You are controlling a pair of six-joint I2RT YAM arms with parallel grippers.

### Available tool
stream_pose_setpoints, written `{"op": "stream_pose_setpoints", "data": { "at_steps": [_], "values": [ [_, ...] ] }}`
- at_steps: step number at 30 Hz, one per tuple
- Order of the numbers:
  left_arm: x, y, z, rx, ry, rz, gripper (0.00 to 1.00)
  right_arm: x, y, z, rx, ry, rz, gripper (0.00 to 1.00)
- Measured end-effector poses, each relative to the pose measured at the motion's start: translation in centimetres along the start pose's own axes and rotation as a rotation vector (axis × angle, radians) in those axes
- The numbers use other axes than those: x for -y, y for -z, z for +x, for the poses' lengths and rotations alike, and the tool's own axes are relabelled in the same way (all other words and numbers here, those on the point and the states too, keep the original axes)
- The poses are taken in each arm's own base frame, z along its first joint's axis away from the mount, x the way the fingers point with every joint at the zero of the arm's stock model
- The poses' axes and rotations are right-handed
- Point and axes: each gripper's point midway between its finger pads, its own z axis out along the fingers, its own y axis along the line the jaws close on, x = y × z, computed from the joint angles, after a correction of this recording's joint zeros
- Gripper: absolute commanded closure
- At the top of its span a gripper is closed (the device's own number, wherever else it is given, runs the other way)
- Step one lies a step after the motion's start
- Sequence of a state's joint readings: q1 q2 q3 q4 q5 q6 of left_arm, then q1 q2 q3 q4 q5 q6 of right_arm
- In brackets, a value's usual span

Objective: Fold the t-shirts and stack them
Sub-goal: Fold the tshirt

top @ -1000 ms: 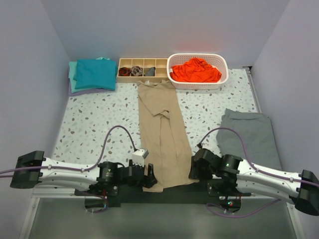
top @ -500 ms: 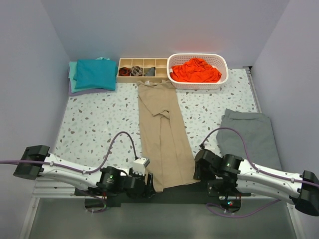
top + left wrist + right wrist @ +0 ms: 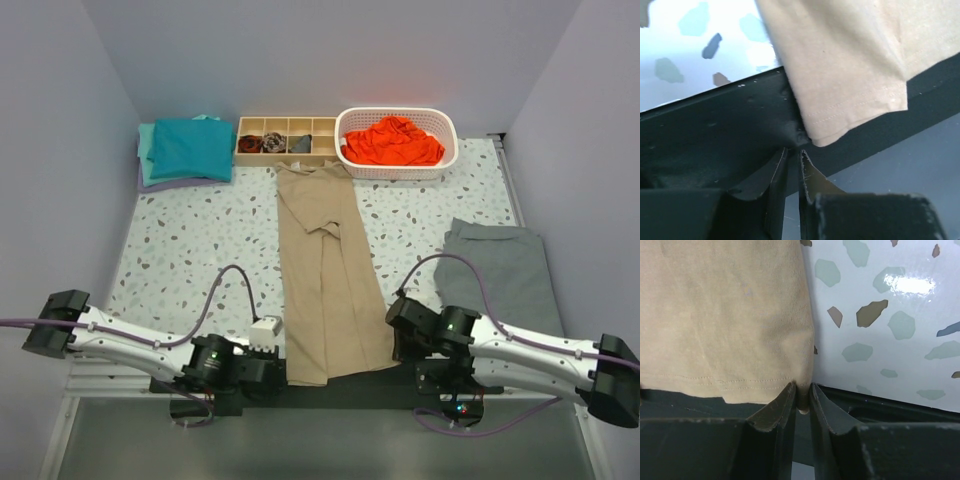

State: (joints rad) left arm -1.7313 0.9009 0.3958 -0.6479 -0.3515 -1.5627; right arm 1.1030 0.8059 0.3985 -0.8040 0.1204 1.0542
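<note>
The tan t-shirt (image 3: pixel 325 270) lies as a long folded strip down the middle of the table, its hem at the near edge. At the hem's left corner (image 3: pixel 850 65), my left gripper (image 3: pixel 280 368) (image 3: pixel 793 150) has its jaws drawn almost together, tips empty just beside the cloth. My right gripper (image 3: pixel 397 345) (image 3: pixel 802 386) is shut on the hem's right corner (image 3: pixel 725 315), with cloth showing between the fingers. Folded teal t-shirts (image 3: pixel 190 148) are stacked at the back left. An orange-red t-shirt (image 3: pixel 393 140) sits crumpled in the white basket (image 3: pixel 448 150).
A wooden divided tray (image 3: pixel 286 157) with small rolled socks stands at the back between the teal stack and the basket. A flat grey cloth (image 3: pixel 500 270) lies on the right. A black strip (image 3: pixel 340 390) runs along the table's near edge under the hem.
Both grippers have closed at the tan shirt's near corners. The left gripper slid left and down to the hem's left corner; the right one stayed about where it was.
</note>
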Motion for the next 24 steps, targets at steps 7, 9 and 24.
{"op": "stream_pose_setpoints", "data": {
  "at_steps": [7, 9, 24],
  "values": [
    [0.2, 0.1, -1.0, 0.049, 0.044, -0.023, 0.13, -0.1, 0.2, -0.3, 0.004, 0.024, 0.007, 0.44],
    [0.4, 0.1, -1.2, 0.060, 0.039, -0.030, 0.10, -0.1, 0.4, -0.6, 0.021, 0.024, 0.001, 0.43],
    [1.0, -1.0, -2.0, 0.127, 0.001, -0.103, 0.20, -0.1, 1.0, -1.2, 0.049, 0.027, 0.004, 0.50]
  ]
}}
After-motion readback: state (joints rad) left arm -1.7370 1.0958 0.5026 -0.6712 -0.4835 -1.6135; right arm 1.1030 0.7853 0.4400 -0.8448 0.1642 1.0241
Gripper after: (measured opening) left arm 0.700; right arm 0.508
